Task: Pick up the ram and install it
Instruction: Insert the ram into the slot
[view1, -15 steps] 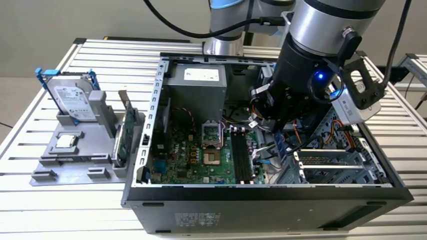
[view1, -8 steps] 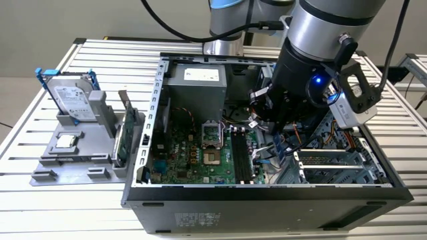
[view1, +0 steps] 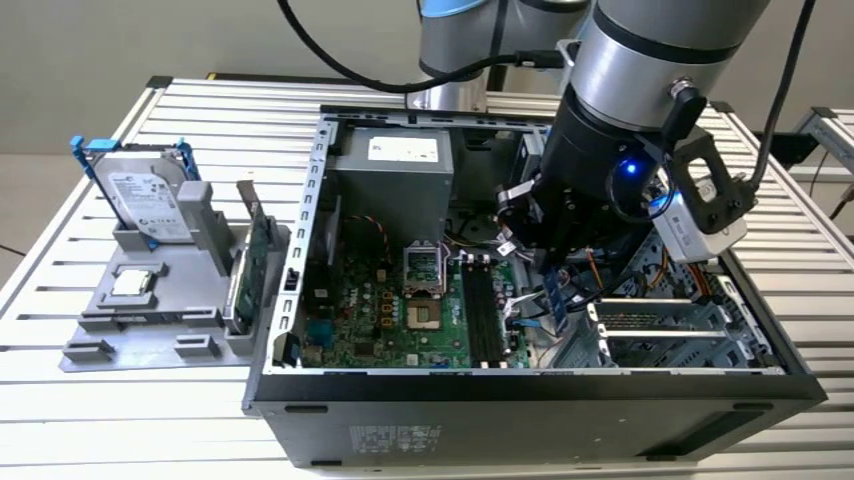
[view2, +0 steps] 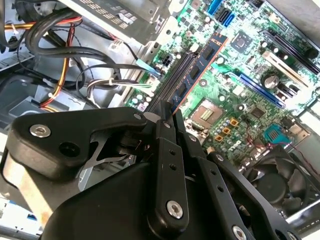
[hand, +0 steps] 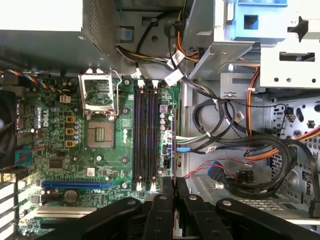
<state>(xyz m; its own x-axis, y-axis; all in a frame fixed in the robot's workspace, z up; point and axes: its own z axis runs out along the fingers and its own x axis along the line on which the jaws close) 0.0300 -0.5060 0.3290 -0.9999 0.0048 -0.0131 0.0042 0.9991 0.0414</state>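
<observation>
The ram (view2: 200, 65) is a narrow blue-green stick with dark chips, and my gripper (view2: 167, 119) is shut near the middle of it. It hangs over the open computer case (view1: 534, 385), above the motherboard. In the first wrist view the ram (hand: 173, 145) shows edge-on, just beside the black memory slots (hand: 145, 135), on their cable side, with the gripper (hand: 174, 184) closed around it. The exterior view has the gripper (view1: 547, 272) low inside the case, the ram's blue edge (view1: 555, 297) below it, right of the memory slots (view1: 483, 315). The ram is not in a slot.
Cable bundles (hand: 240, 150) and a drive cage (hand: 250, 45) crowd the side next to the ram. The processor socket (hand: 100, 132) lies beyond the slots. Outside the case, a grey fixture (view1: 147, 310) holds a hard drive (view1: 140, 195) and a green expansion card (view1: 254, 265).
</observation>
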